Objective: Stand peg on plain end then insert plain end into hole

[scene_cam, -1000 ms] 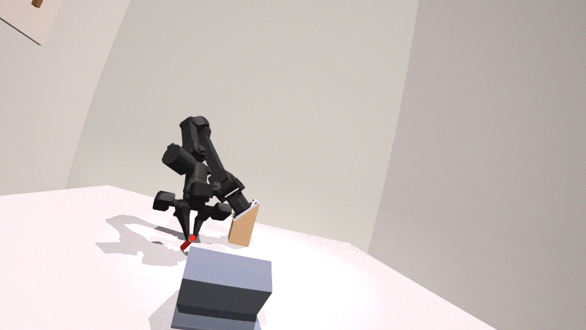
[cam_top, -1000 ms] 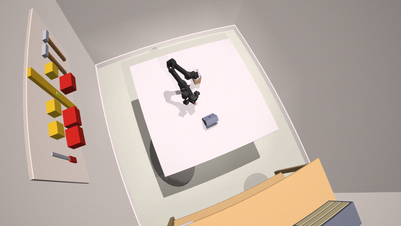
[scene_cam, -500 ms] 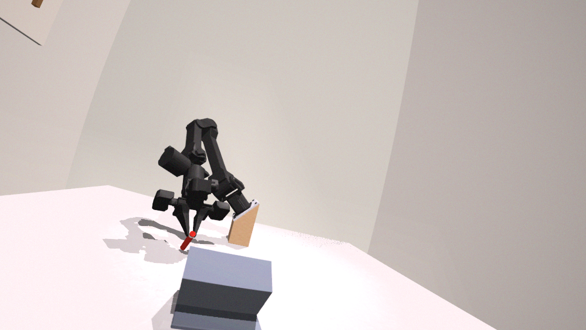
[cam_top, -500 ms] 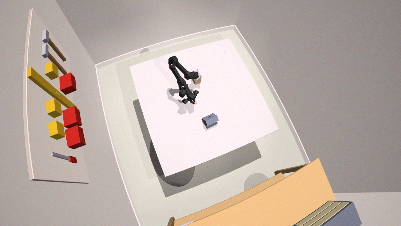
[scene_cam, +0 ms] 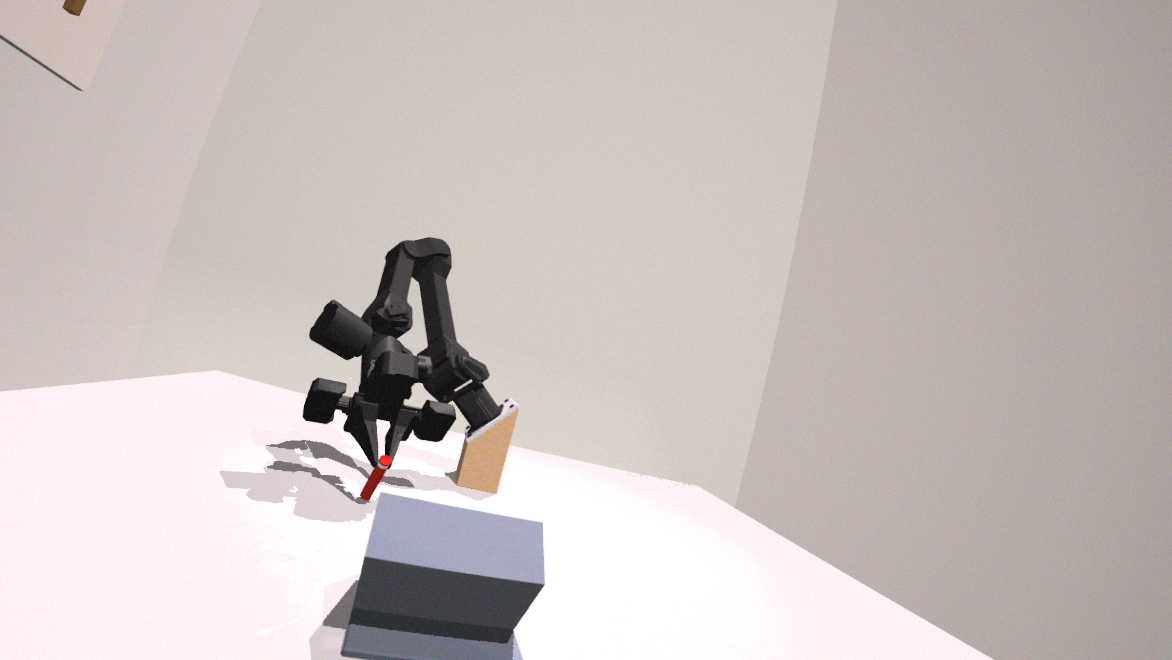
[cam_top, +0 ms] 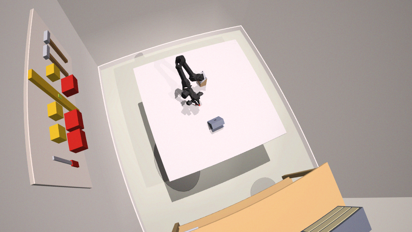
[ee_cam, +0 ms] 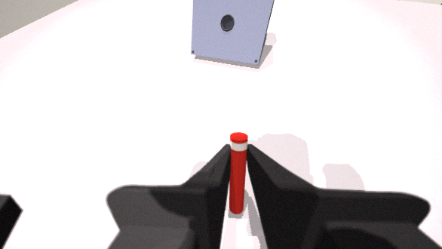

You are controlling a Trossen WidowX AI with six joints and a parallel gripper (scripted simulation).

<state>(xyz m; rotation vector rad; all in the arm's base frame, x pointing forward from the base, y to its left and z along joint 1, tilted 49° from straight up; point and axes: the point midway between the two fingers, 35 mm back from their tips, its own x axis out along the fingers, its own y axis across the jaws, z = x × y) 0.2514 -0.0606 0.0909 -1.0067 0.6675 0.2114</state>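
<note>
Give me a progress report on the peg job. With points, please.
Done: the gripper (cam_top: 198,104) (scene_cam: 383,464) (ee_cam: 237,149) is shut on the red peg (cam_top: 199,105) (scene_cam: 373,482) (ee_cam: 237,177) near its white band.

In hand: standing it up; it leans in the exterior view, plain end down.

Left: finish uprighting, release, regrasp, then insert it, let go and back away; the panel's hole (cam_top: 214,120) (ee_cam: 227,23) shows no peg in it.
</note>
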